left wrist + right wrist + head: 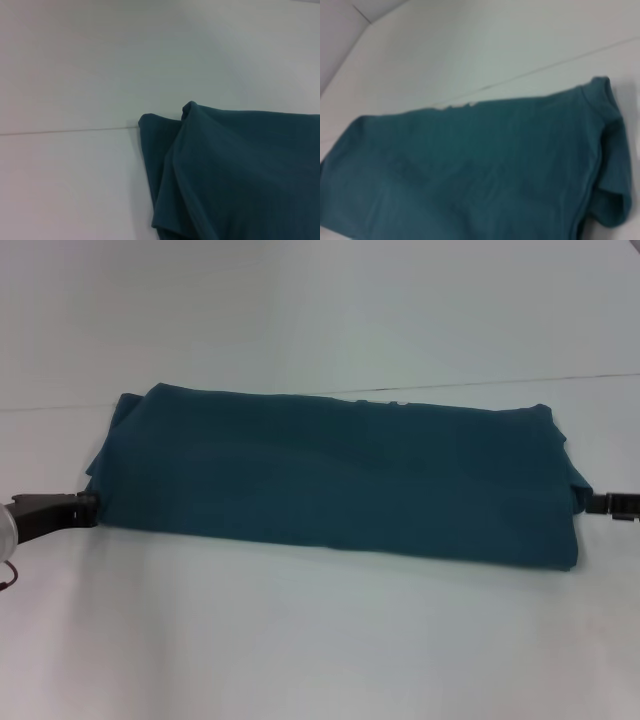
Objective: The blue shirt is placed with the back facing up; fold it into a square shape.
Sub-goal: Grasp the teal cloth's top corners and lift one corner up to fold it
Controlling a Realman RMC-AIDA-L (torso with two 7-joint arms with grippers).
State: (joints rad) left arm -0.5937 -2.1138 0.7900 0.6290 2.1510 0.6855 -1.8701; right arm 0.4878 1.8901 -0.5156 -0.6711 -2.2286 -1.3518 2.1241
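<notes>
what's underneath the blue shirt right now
The blue shirt lies folded into a long band on the white table. Only table shows around it; anything beneath or between its layers is hidden.

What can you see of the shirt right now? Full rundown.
The shirt is dark teal-blue, soft knit-looking cloth, already folded into a long band lying flat across the white table, plain side up. A sliver of white lettering peeks out at its far edge. The ends are rumpled, with a sleeve bunched at the robot's right end. The left gripper meets its left end and the right gripper its right end, the left low at table level, the right raised a little above it. It is not yet square.
</notes>
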